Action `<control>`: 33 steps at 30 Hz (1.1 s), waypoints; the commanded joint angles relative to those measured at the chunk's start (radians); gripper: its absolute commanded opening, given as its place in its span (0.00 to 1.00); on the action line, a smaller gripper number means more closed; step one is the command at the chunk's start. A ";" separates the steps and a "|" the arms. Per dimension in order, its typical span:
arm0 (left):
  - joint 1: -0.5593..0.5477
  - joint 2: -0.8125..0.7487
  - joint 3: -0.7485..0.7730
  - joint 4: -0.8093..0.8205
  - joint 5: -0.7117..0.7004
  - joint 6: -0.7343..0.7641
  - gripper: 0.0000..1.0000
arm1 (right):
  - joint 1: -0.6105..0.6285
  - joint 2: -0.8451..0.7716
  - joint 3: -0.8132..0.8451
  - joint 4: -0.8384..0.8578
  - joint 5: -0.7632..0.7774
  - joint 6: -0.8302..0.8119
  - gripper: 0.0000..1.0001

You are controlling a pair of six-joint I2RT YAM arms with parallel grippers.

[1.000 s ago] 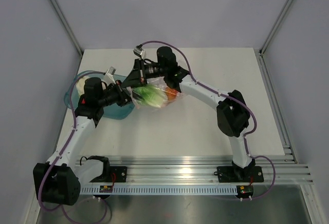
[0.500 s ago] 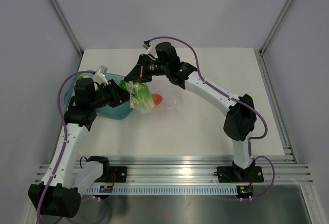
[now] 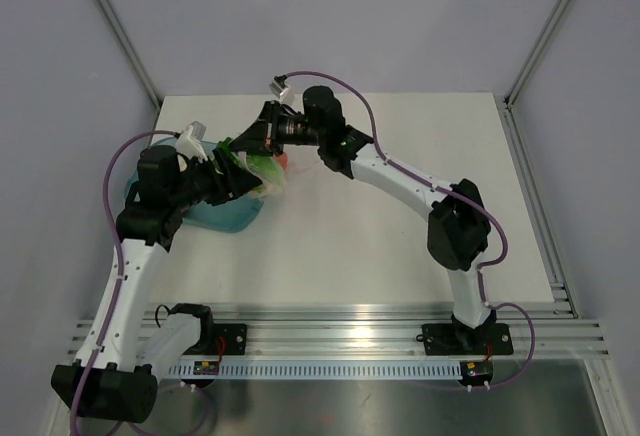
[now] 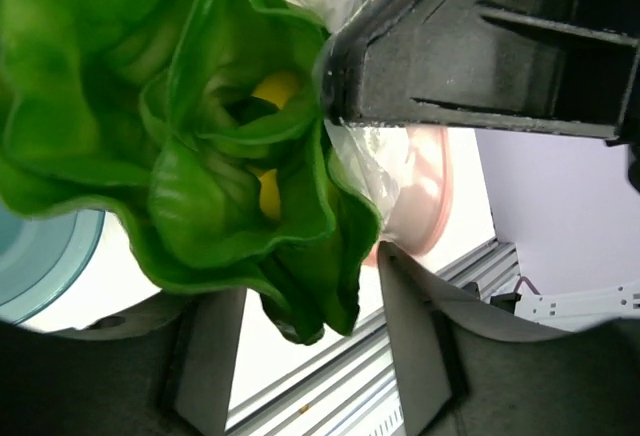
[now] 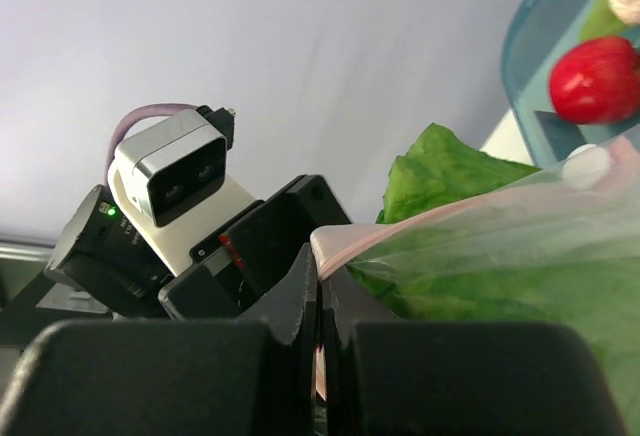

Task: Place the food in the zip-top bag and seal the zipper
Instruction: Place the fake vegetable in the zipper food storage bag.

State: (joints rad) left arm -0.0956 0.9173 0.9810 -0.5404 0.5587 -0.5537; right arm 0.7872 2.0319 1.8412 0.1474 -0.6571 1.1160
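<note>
The bag (image 3: 268,174) is held up just beside the bowl (image 3: 225,218), at its far right rim. The lettuce (image 4: 200,136) sits partly inside the bag mouth. Right gripper (image 5: 320,266): fingers fully closed, pinching the zipper (image 5: 350,236) edge. Left gripper (image 4: 310,306): fingers apart with the lettuce end between them; whether they grip it cannot be determined.

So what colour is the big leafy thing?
Bright green lettuce, with yellow peeking through its middle. The left wrist view shows it best.
</note>
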 commanded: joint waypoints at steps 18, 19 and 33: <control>0.023 -0.043 0.183 -0.089 -0.126 0.121 0.73 | 0.006 0.077 -0.069 0.573 -0.065 0.354 0.00; 0.023 -0.047 0.185 -0.089 -0.125 0.124 0.76 | 0.006 0.077 -0.076 0.593 -0.064 0.369 0.00; 0.023 -0.064 0.226 -0.107 -0.134 0.135 0.93 | -0.011 0.067 -0.145 0.687 -0.047 0.433 0.00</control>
State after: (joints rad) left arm -0.0765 0.8768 1.1378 -0.6888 0.4400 -0.4400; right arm 0.7845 2.1128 1.7065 0.7422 -0.6998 1.5276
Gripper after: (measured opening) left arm 0.916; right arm 0.032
